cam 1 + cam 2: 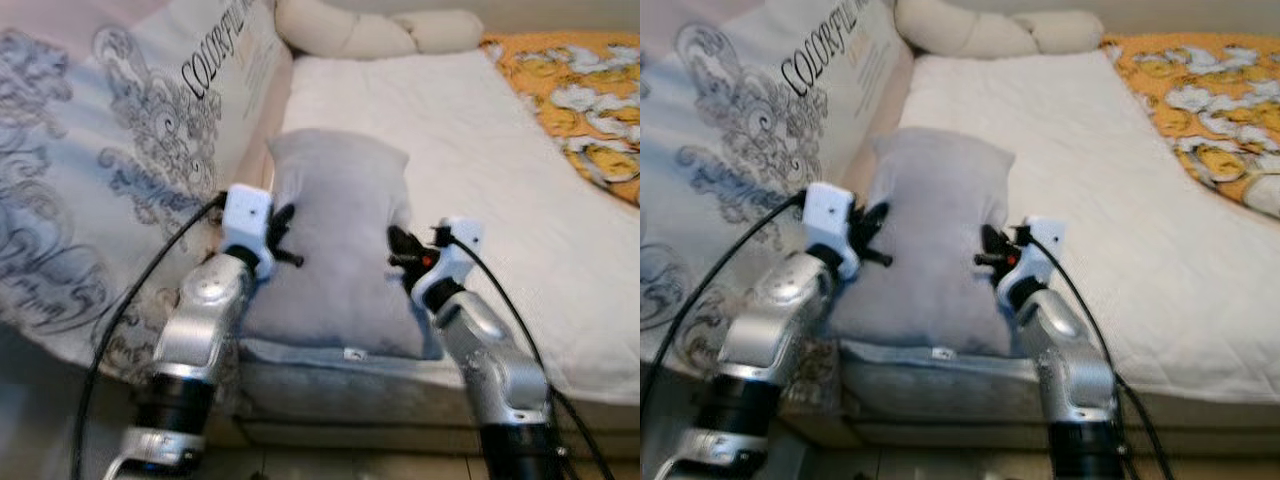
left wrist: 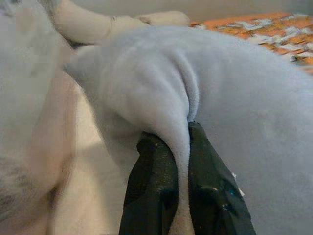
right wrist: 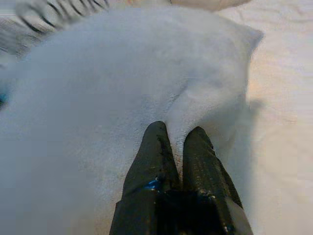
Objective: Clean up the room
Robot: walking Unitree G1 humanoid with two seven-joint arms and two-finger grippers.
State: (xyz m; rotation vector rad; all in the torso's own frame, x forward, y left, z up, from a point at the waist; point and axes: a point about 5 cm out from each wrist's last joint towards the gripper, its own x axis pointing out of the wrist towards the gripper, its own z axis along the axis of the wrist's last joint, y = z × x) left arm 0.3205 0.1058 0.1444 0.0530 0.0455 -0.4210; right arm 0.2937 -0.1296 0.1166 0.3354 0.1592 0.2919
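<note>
A grey pillow (image 1: 335, 240) lies lengthwise at the near edge of the white bed (image 1: 480, 170), held between my two arms. My left gripper (image 1: 283, 236) is shut on a fold of the grey pillow's (image 2: 234, 88) left side, the cloth pinched between its black fingers (image 2: 151, 186). My right gripper (image 1: 402, 252) is shut on the pillow's (image 3: 122, 73) right side, with a ridge of fabric squeezed between its fingers (image 3: 154, 156).
A large patterned cushion (image 1: 110, 170) with lettering leans along the left. Cream pillows (image 1: 380, 30) lie at the head of the bed. An orange flowered quilt (image 1: 580, 100) covers the far right. The grey mattress base (image 1: 330, 380) edges the bed near me.
</note>
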